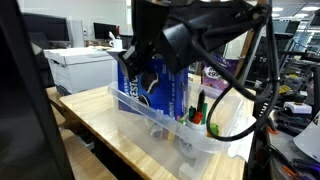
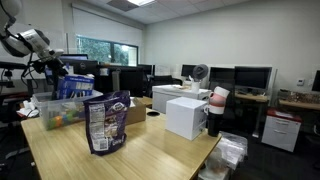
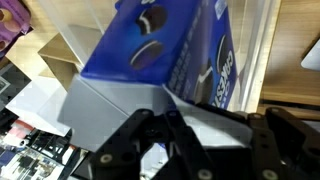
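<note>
Office lab w/ a wooden table (image 2: pixel 150 155). One white robot arm (image 1: pixel 200 30) reaches over one clear plastic bin (image 1: pixel 130 122) that sits on the table. Wrist view: the end effector (image 3: pixel 166 118) has its 2 fingers drawn fully together, no gap between the tips. The tips sit right at the grey lower edge of one blue cookie box (image 3: pixel 150 50). Can't tell whether they pinch a thin flap of it or only touch it. The box lies straight ahead of the fingertips and fills the upper part of the wrist view, its printed face turned to the camera. In an exterior view the box (image 1: pixel 150 88) stands on end inside the bin, long axis approx vertical w/ a slight lean, and the end effector is at its upper part. Beside it in the bin are at least 2 markers (image 1: pixel 200 105), exact count unclear, plus other small items too blurred to name. Outside the bin, in an exterior view, one dark snack bag (image 2: pixel 105 122) stands upright on the table, near the bin but apart from it, and one white box (image 2: pixel 185 118) stands farther along. Bkgd: desks w/ several monitors.
</note>
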Motion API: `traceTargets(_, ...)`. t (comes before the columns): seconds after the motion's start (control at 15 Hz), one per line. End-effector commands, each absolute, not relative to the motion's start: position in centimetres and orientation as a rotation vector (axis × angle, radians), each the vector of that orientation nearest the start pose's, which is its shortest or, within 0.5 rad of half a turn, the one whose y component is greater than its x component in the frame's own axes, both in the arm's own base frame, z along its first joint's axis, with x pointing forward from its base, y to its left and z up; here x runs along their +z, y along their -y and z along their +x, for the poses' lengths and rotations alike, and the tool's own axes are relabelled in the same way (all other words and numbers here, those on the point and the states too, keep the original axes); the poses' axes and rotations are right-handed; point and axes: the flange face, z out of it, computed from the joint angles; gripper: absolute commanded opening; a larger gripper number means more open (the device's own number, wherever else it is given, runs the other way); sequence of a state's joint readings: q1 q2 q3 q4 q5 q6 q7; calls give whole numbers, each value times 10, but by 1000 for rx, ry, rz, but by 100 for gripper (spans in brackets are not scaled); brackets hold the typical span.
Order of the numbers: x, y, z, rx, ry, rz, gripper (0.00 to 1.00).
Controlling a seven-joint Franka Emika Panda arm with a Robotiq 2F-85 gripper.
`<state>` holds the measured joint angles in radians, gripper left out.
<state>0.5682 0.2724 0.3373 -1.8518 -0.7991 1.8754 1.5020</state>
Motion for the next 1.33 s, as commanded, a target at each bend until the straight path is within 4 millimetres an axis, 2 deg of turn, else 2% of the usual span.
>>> traceTargets(0.0,376,-442,424,-1016,-498,-3410,1)
traceTargets(0.6,358,-448,418,-941,-521,-3448,1)
traceTargets(1.27,359,-428,431,-798,-646,-3395,1)
